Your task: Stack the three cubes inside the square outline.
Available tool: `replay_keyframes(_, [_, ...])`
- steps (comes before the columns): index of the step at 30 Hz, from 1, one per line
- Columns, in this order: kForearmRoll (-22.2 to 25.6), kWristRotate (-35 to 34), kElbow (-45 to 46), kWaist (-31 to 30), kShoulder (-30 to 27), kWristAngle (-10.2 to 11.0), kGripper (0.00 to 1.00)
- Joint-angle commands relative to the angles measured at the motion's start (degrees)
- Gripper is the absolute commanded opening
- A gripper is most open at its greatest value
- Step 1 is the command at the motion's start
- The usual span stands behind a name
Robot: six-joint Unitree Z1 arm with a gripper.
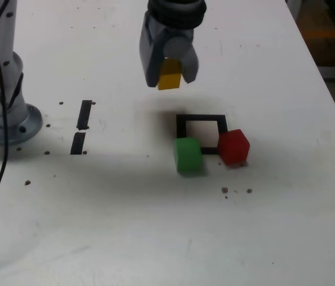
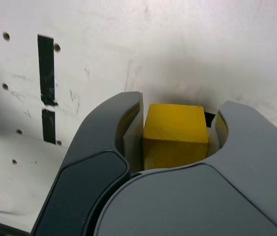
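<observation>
Exterior view, L to R: gripper (image 1: 170, 76) pinched yellow cube (image 1: 169, 80) above desk (image 1: 155, 226), toward far edge; square outline (image 1: 201, 122) w/ empty centre; green cube (image 1: 188, 155), red cube (image 1: 233, 146) overlapping its near side. Step: carrying first cube. Next: lower into outline, release

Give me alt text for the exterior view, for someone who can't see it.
A grey gripper holds a yellow cube in the air above a white table. Below it, the black square outline is empty; a green cube and a red cube sit on its near corners.
</observation>
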Motion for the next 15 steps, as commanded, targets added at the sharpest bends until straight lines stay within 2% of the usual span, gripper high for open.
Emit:
replay_keyframes(1, [-0.6,2.2,0.9,0.7,-0.6,0.0,0.22])
replay_keyframes(7, [-4.2,11.4,3.7,3.2,-1.2,-0.3,0.23])
replay_keyframes(15, [-14.1,18.1,9.5,6.0,-2.0,-0.8,0.26])
